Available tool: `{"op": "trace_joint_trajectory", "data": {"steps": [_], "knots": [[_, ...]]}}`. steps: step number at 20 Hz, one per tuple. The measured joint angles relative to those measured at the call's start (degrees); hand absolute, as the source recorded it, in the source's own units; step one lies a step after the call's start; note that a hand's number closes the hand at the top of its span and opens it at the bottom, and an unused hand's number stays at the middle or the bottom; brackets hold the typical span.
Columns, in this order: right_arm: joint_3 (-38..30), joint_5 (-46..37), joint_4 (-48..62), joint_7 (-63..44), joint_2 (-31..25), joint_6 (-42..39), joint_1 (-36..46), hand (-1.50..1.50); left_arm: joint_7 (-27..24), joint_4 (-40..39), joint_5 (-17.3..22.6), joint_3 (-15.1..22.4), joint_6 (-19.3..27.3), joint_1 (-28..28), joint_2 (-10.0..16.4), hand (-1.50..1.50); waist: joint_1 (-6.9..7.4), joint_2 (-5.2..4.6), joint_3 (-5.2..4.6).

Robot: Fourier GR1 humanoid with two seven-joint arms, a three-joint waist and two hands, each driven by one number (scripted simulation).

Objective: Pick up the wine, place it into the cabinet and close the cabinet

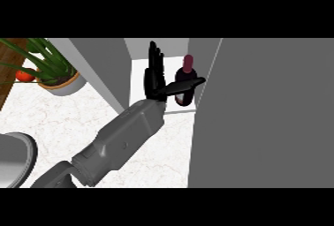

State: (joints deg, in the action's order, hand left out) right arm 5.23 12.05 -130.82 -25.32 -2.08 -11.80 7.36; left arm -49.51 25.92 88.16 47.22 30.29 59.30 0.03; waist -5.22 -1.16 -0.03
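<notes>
Matt grey cabinet door [261,110], white marble-veined counter [65,119], smooth dark glass wine bottle [184,98]

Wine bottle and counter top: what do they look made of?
Wine bottle: probably dark glass, smooth, with a dark red top at the neck. Counter top: looks like white marble or an imitation, judging by its faint grey veining.

A single camera at head height looks steeply down across the counter [58,128] toward the cabinet [98,62] (its door [274,114] fills the right side), close enough that one forearm [124,137] spans the lower left.
</notes>
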Motion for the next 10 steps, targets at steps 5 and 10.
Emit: {"op": "trace_joint_trajectory", "data": {"steps": [5,10], "knots": [[0.6,-0.4,-2.3,-0.8,0.3,0.6,-2.1,-1.50,-1.3,2.7,1.0,2.2,-1.3,-2.5,0.0,-1.50,0.85,0.28,0.00],[0.9,-1.4,-1.6,-0.5,0.4,1.0,-2.0,-1.50,-2.8,4.9,1.0,4.8,-1.8,-4.1,0.1,-1.50,1.79,0.46,0.00]]}}
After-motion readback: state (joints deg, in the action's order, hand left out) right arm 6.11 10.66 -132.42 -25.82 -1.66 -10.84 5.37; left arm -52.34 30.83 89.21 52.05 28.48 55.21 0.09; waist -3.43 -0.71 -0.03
